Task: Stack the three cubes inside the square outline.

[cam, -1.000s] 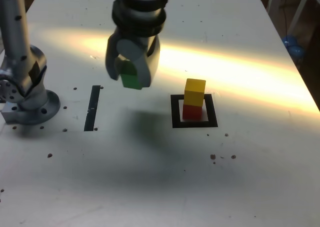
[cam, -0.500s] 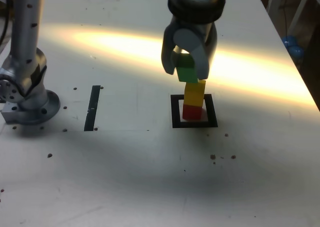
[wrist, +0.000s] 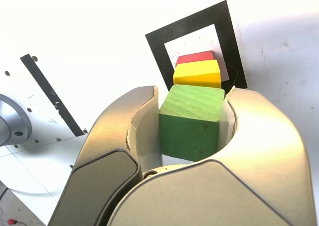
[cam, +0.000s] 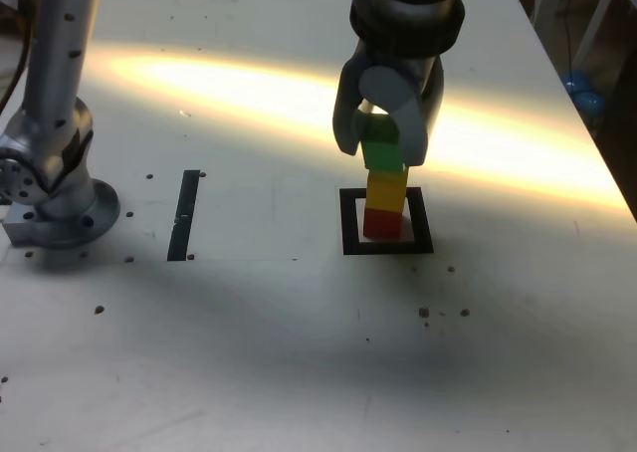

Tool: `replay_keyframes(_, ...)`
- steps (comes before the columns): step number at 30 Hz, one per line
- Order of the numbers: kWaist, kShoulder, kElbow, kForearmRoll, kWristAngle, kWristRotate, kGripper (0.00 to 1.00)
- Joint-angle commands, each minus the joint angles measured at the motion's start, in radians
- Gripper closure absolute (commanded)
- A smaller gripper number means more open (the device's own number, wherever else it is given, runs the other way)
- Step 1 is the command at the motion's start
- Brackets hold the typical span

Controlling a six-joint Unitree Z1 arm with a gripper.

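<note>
Gripper (cam: 380,155) fingers are closed on the green cube (cam: 383,155), one on either side of it, in the upper middle of the exterior view. The green cube overlaps the top of the yellow cube (cam: 386,193) in that view; whether they touch, I cannot tell. The yellow cube sits on the red cube (cam: 382,223), which stands inside the square outline (cam: 350,235), just right of the frame's centre.

Under them is a white tabletop (cam: 249,372), marked with small brown spots and fine lines. A warm band of light slants across it from the upper left to the right edge. The black strip (cam: 183,216) lies left of centre, its long axis running nearly up and down the frame, its top leaning slightly right. The arm's round base (cam: 68,223) stands at the left edge. Beyond the table, the upper right corner shows pale legs (cam: 597,19), a blue object (cam: 585,96) and dark surroundings.

All three blocks look about equal-sided, with no clear long axis of their own. The yellow and red pair forms an upright column, and the green cube shows a side face towards the exterior camera.
</note>
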Motion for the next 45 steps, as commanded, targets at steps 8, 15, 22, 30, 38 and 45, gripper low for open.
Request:
replay_keyframes(8,-0.002,0.009,0.014,-0.008,-0.002,0.002,0.00)
replay_keyframes(15,-0.001,0.003,0.022,-0.011,-0.001,0.002,0.00)
replay_keyframes(22,-0.001,-0.066,0.073,-0.010,0.015,-0.006,0.00)
replay_keyframes(30,-0.001,-0.210,0.237,-0.007,0.043,-0.039,0.00)
replay_keyframes(38,-0.001,-0.432,0.562,-0.086,0.053,-0.124,0.00)
replay_keyframes(45,-0.001,-0.513,0.817,-0.243,0.022,-0.166,0.00)
